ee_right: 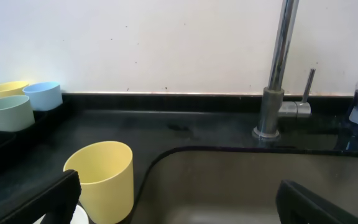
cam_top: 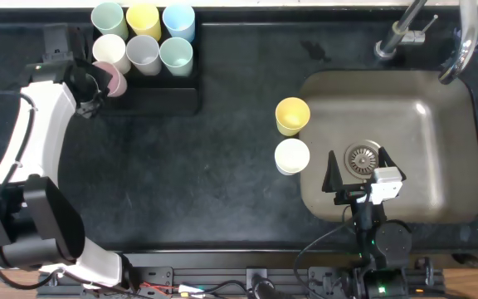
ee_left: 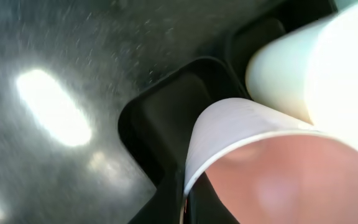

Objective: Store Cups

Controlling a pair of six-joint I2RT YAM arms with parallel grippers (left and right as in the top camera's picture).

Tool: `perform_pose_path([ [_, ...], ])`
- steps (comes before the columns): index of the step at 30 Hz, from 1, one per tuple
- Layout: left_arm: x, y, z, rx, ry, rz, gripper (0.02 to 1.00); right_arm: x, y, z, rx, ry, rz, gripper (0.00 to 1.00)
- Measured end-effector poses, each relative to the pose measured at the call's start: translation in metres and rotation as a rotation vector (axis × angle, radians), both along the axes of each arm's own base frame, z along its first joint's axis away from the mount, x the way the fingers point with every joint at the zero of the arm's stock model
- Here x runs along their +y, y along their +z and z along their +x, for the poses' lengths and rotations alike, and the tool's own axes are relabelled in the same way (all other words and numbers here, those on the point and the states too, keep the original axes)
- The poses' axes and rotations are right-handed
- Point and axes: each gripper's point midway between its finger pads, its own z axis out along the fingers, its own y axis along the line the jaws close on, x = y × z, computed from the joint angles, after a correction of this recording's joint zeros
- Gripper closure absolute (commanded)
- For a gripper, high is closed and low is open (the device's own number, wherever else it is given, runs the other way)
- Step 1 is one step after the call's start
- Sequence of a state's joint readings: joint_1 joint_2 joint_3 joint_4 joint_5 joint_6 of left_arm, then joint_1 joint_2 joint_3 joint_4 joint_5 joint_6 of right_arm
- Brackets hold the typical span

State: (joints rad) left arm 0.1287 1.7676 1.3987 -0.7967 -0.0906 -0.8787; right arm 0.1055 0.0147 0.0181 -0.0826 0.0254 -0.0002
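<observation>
Over the tray (cam_top: 168,101) at its near-left slot, my left gripper (cam_top: 92,84) clasps a tilted pink cup (cam_top: 114,80) — level it, lower straight; my right gripper (cam_top: 358,171) hangs spread.

Speckled glossy black worktop (cam_top: 181,174); brushed metal sink (cam_top: 438,124); smooth matt plastic cups (cam_top: 143,37).

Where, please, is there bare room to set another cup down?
The dark counter between the tray and the yellow cup and white cup is bare. The tray's front row beside the pink cup is free. Its back rows are crowded.
</observation>
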Motion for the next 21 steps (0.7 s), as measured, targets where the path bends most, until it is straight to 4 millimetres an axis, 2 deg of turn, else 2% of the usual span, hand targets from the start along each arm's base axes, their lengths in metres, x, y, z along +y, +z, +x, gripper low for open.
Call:
perform_pose_path([
  [4, 0.000, 0.001, 0.002, 0.018, -0.166, 0.070, 0.982, 0.000, 0.000, 0.000, 0.000, 0.000, 0.000, 0.007],
  [9, 0.002, 0.000, 0.000, 0.050, -0.294, 0.134, 0.982, 0.000, 0.000, 0.000, 0.000, 0.000, -0.001, 0.005],
  [15, 0.009, -0.002, -0.008, 0.097, -0.349, 0.178, 0.982, 0.000, 0.000, 0.000, 0.000, 0.000, 0.000, 0.003],
  [21, 0.024, -0.003, -0.011, 0.111, -0.343, 0.194, 0.982, 0.000, 0.000, 0.000, 0.000, 0.000, 0.000, 0.005],
])
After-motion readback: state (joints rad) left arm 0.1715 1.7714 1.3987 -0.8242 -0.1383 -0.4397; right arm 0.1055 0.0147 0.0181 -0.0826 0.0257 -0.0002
